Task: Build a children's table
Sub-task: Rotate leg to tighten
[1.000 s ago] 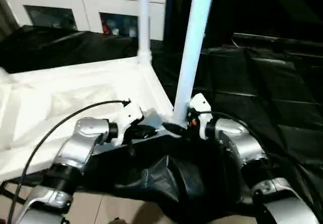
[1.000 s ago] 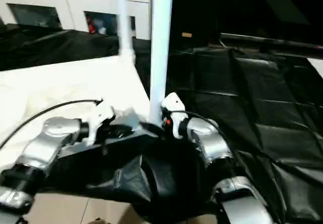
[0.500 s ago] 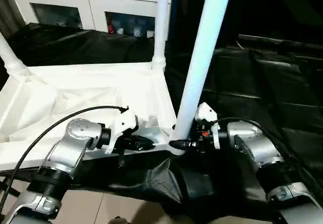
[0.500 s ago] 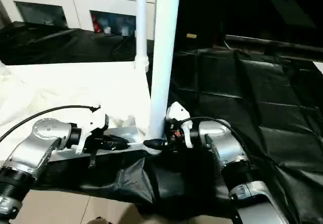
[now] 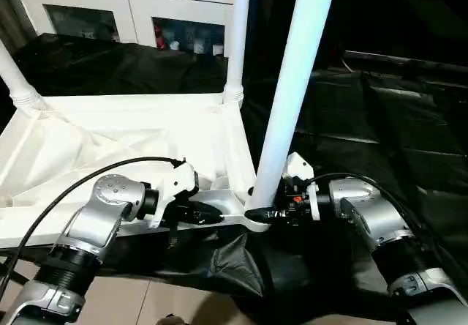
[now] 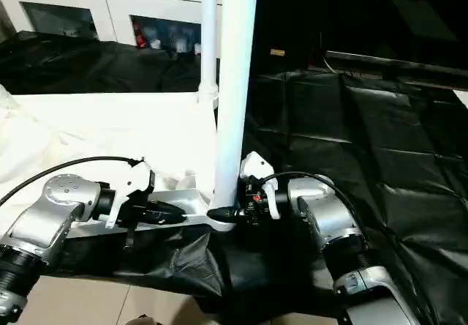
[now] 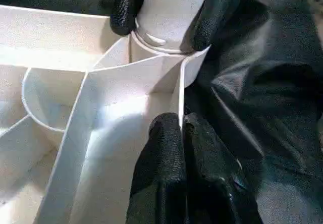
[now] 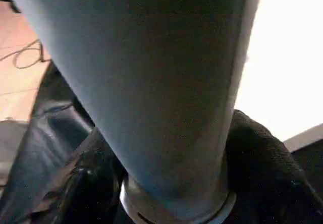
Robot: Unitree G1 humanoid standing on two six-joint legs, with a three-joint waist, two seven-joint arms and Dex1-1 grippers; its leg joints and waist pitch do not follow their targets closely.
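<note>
The children's table lies upside down, its white top (image 5: pixel 110 142) with the ribbed underside facing up. A long white leg (image 5: pixel 292 98) stands in the near right corner socket (image 7: pixel 161 45). My right gripper (image 5: pixel 259 213) is shut on this leg's base, one black finger (image 7: pixel 126 7) on each side, just above the socket. My left gripper (image 7: pixel 180 125) is shut on the thin rim wall of the top, close beside that corner. Two more legs stand upright, one at the far right corner (image 5: pixel 238 39) and one at the far left corner (image 5: pixel 14 72).
A black sheet (image 5: pixel 380 120) covers the surface under and to the right of the table top. A white cabinet (image 5: pixel 110 10) with glass doors stands along the back. Bare floor (image 5: pixel 146 303) shows at the near edge, below my arms.
The table has shifted and turned a little. My right gripper's fingers have drawn in around the near leg's base. The left gripper keeps its pinch on the rim.
</note>
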